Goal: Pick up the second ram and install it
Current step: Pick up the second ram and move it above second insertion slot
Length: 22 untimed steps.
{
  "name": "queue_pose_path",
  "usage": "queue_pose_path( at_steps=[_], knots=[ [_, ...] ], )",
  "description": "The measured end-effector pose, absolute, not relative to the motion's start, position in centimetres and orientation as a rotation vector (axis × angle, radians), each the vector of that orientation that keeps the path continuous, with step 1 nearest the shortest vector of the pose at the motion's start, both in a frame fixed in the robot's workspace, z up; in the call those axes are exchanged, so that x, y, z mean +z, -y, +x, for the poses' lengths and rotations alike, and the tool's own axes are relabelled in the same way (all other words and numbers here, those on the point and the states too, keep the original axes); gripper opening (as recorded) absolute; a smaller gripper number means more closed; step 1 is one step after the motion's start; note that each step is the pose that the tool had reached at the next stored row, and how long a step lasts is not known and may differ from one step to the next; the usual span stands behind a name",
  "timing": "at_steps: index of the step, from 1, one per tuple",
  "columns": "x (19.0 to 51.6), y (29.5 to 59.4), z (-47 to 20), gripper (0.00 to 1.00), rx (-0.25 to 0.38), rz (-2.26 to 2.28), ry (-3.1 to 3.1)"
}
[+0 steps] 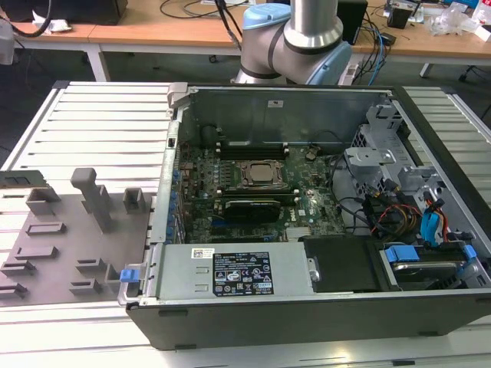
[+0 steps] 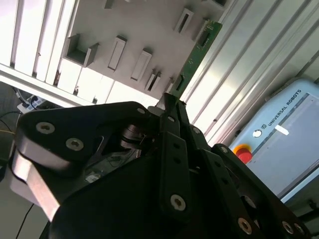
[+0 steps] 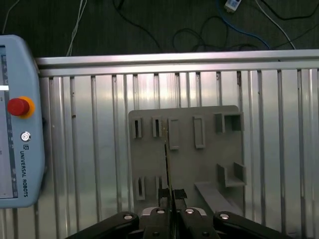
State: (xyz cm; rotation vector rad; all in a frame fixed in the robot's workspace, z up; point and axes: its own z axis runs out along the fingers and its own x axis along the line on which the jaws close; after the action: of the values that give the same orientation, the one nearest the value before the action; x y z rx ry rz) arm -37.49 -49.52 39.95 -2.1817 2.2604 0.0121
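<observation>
I see the grey tray (image 1: pixel 77 244) on the ribbed table (image 1: pixel 107 130) at the exterior view's left, with the gripper (image 2: pixel 170 102) above it, clamped on the second ram (image 2: pixel 199 47).

The ribbed metal table (image 3: pixel 99 149) is carrying a grey tray (image 3: pixel 204 169) lying straight below the gripper (image 3: pixel 171 194), a teach pendant (image 3: pixel 20 149) lying off to the gripper's side, and an open computer case (image 1: pixel 291 322) sitting beside the tray.

The arm (image 1: pixel 311 23) is built of a silver tube and pale blue joint caps; the black tool (image 2: pixel 169 102) is studded with silver screws.
</observation>
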Motion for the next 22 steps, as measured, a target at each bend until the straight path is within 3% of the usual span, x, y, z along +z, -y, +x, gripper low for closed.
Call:
queue_pose_path(
  at_steps=[22],
  knots=[
    [43.5,44.2,-36.5,0.13,0.013,-2.182,-2.261]
  ],
)
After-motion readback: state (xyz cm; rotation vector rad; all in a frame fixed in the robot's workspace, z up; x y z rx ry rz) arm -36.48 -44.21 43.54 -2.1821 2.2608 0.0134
